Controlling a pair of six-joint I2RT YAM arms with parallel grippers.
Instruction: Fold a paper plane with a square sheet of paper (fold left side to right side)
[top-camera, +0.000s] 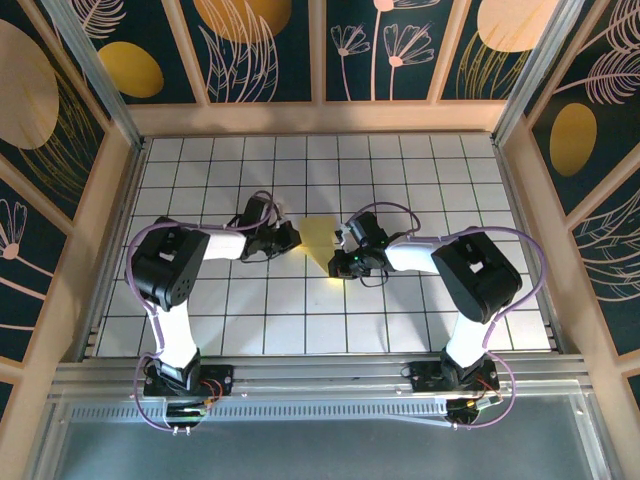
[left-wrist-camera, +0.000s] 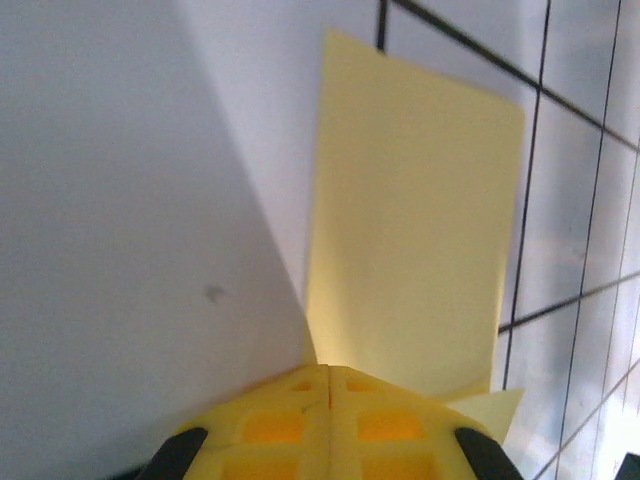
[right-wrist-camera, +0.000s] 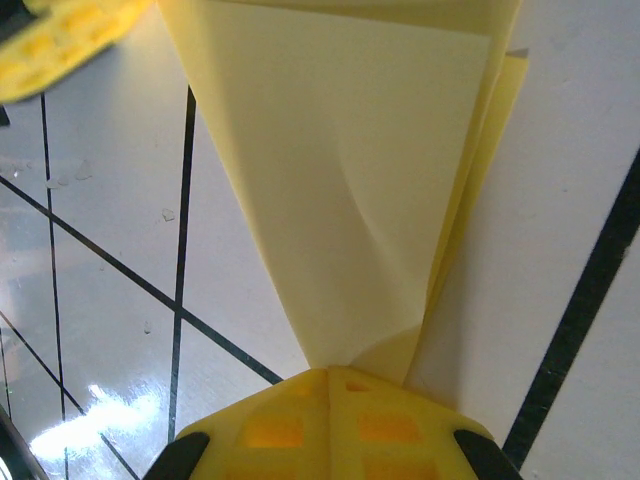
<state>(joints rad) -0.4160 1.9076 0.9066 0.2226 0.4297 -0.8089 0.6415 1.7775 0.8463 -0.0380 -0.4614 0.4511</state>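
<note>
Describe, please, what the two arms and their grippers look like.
The left arm and right arm match. Both have white tubular links and bulky black joint housings, with thin purple cables looping alongside. The left gripper and right gripper have yellow plastic fingers moulded with square recesses, with black parts at their outer edges.

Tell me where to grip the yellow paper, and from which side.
I would pinch the yellow paper at an edge or corner, coming in low from its sides. It is thin and flat; the right claw holds it down.
</note>
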